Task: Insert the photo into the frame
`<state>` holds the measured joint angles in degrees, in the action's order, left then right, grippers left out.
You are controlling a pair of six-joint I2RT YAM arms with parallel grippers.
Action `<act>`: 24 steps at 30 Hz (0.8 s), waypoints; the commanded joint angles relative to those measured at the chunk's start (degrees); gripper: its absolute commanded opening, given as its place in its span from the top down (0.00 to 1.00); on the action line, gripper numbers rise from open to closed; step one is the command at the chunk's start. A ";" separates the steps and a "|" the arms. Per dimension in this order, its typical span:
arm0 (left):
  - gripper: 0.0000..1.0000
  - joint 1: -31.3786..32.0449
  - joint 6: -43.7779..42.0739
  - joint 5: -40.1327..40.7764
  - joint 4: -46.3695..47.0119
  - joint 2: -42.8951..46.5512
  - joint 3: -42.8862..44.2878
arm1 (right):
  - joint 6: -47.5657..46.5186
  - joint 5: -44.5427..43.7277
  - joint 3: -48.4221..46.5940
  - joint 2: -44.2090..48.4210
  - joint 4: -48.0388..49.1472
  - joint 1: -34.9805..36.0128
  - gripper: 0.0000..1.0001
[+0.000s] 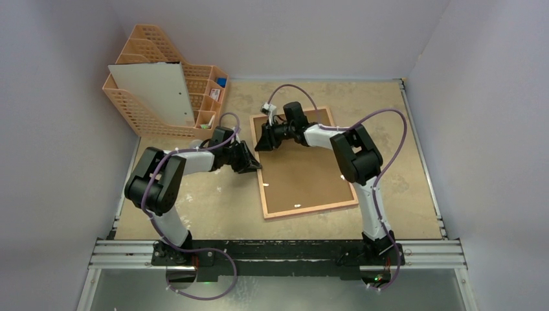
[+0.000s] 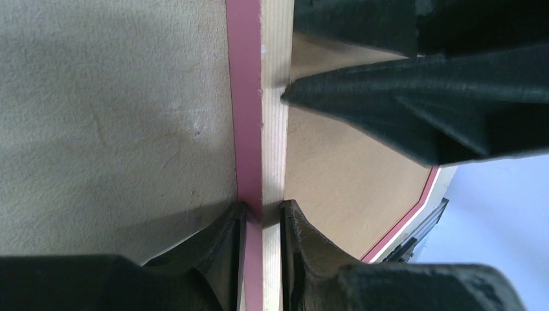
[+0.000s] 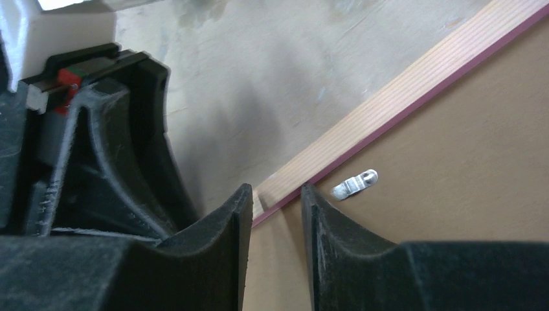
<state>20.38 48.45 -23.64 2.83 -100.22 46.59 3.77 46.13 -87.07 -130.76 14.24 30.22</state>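
My left end effector (image 2: pixel 262 217) clamps the frame, right end effector (image 3: pixel 275 197) part open beside it: thin pink-faced wood rail, running ahead of both.

Pink-edged rectangular wooden frame (image 1: pixel 309 208): flat at your table's (image 1: pixel 401 194) centre, brown backing board (image 1: pixel 304 175) inside it. Orange mesh file rack (image 1: pixel 139 110): far left, white rectangular sheet (image 1: pixel 155 91) propped in it. Your left gripper (image 1: pixel 249 162) straddles the frame's left rail, right gripper (image 1: pixel 264 139) just behind.

no legible text or labels anywhere
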 commanded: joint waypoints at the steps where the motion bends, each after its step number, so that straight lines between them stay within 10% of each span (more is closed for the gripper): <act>1: 0.94 -1.31 -3.91 14.64 -4.76 -3.13 -1.23 | 12.24 -2.13 3.87 1.99 -9.77 0.34 0.62; 14: 0.65 -1.31 -4.15 15.02 -5.29 -0.47 -1.29 | 26.97 -20.92 9.05 13.48 -0.92 -3.54 0.56; 24: 0.69 -1.31 -4.57 14.39 -4.70 -1.10 -0.77 | 34.95 -21.08 10.35 8.54 2.75 -1.48 0.64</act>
<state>20.10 48.21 -18.06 3.18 -99.09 46.76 35.05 26.15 -76.88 -120.90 15.68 27.11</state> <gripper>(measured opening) 0.330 0.371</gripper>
